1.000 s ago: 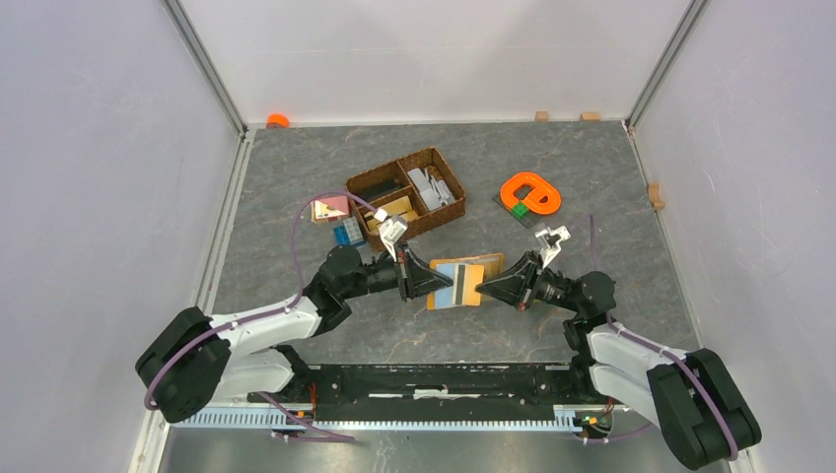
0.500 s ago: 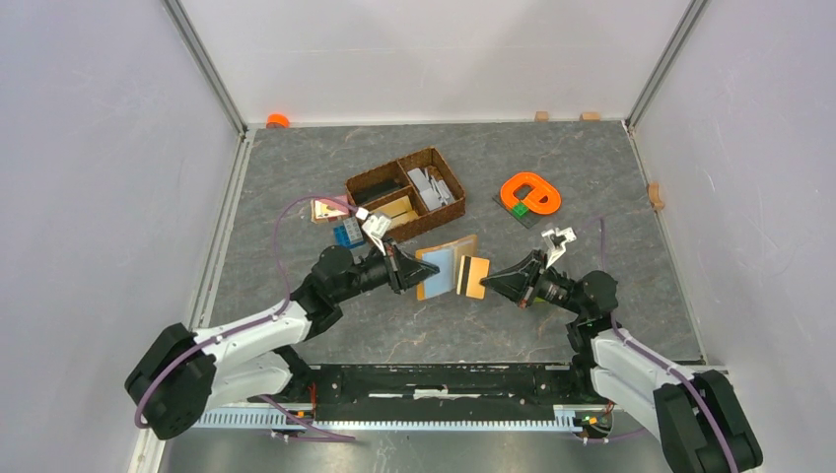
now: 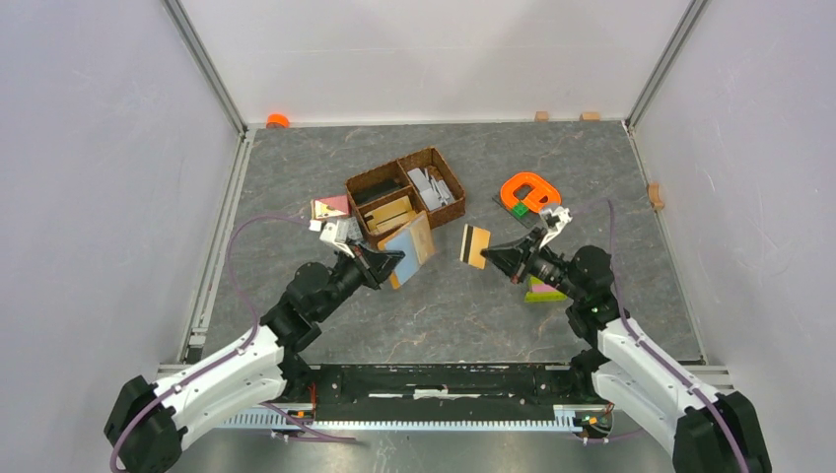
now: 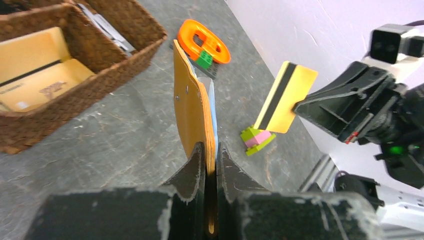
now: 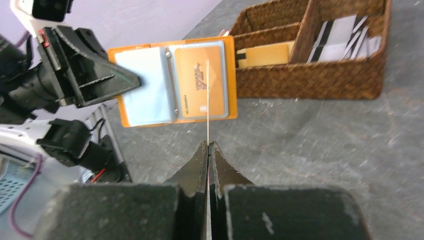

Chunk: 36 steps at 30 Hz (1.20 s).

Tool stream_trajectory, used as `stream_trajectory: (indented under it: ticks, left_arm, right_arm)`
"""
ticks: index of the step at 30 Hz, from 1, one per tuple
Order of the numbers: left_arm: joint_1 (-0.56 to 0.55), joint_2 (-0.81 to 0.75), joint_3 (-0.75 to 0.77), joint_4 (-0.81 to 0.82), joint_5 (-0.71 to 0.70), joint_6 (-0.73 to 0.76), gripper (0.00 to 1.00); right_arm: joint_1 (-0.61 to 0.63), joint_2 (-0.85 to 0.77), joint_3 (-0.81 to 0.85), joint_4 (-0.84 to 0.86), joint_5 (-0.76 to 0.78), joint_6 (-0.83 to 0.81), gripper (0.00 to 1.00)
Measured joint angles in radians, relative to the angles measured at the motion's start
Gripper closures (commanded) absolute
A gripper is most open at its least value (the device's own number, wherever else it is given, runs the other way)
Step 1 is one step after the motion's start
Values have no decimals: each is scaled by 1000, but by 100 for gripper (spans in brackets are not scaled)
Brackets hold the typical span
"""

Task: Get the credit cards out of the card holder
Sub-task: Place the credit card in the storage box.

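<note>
Here: card holder [image 5: 147, 85] open, gold card [image 5: 192, 75] inside; basket [image 5: 310, 80] holds cards [image 5: 340, 37].

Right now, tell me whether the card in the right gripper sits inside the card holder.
No, the yellow card in the right gripper hangs clear of the card holder.

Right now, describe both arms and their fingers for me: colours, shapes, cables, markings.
The left arm and right arm have glossy white links between bulky black joints. A thin purple cable loops loosely along each arm. Each wrist carries a small white camera block. The fingers are matte black wedges that taper to a point, with edges scuffed pale.
</note>
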<state>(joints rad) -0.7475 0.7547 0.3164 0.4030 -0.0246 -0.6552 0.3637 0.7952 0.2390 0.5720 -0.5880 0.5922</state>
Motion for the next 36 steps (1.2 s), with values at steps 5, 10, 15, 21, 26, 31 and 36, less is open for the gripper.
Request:
stream_trajectory:
  ticks: [5,10,15,21,26,31,36]
  left_arm:
    - [0,-73,-17,-65,-129,3,98]
    - [0,-140,-21,-128,-255,5,98]
    - [0,-223,-32,-182,-384,3,98]
    - [0,-327,-50,-263,-554,-22,98]
    - [0,-418,-74,-318,-661,-66,98]
    - [0,-500,-104,-343,-715,-106,98]
    - [-1,-550,-117,-357,-737,-121,98]
  right_arm:
    - [88,89,173,-151,134,-121,100]
    - [184,239,321,-272,248,-245,100]
    - [283,347,421,-352,377,-412,100]
    - [359,496,563,-410,436,-700,100]
    - [401,559,578,-417,429,-957,100]
    - [448,698,690,-452,437,-1142,100]
    - [504,790,774,-464,501,-1313,100]
